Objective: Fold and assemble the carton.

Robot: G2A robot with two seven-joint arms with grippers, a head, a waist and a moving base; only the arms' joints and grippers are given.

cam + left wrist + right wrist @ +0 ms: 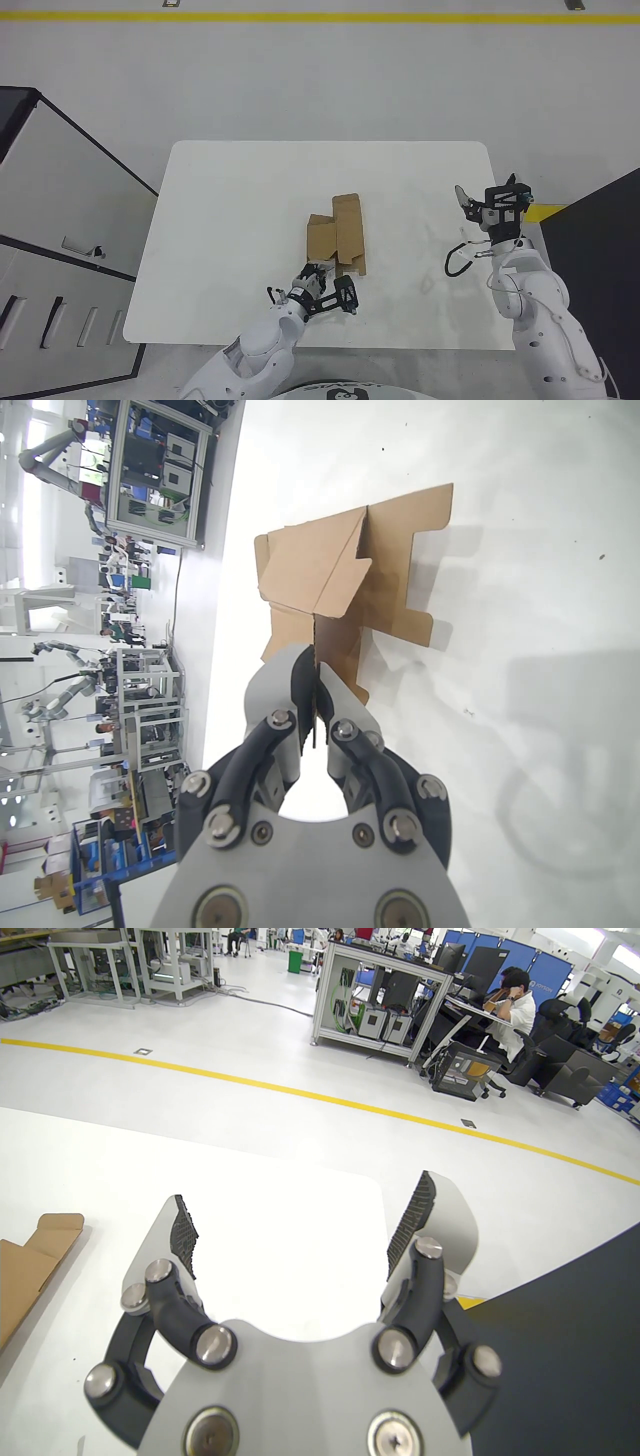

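Left gripper sits closest in its wrist view, jaws clenched on the carton. Its dark pads pinch a thin cardboard edge that stands upright between them. Beyond the pads, that edge belongs to a raised panel of the brown carton. Another flap is folded over at a slant beside it, and a flat part with notched tabs lies on the white table.

From the top view, the carton rests near the middle of the table, somewhat toward the robot's side. Its long flat strip points away from the robot, and the left gripper holds its near end, close to the table's near edge.

Right gripper has its jaws spread wide with nothing between them. It hovers over the table near the right edge, well apart from the carton. One tabbed corner of the carton shows at the side of the right wrist view, flat on the table.

Past the table's far edge is pale floor crossed by a yellow line. A grey cabinet with a dark frame stands just beside the table's left side. A dark panel stands by the right side, near the right arm.
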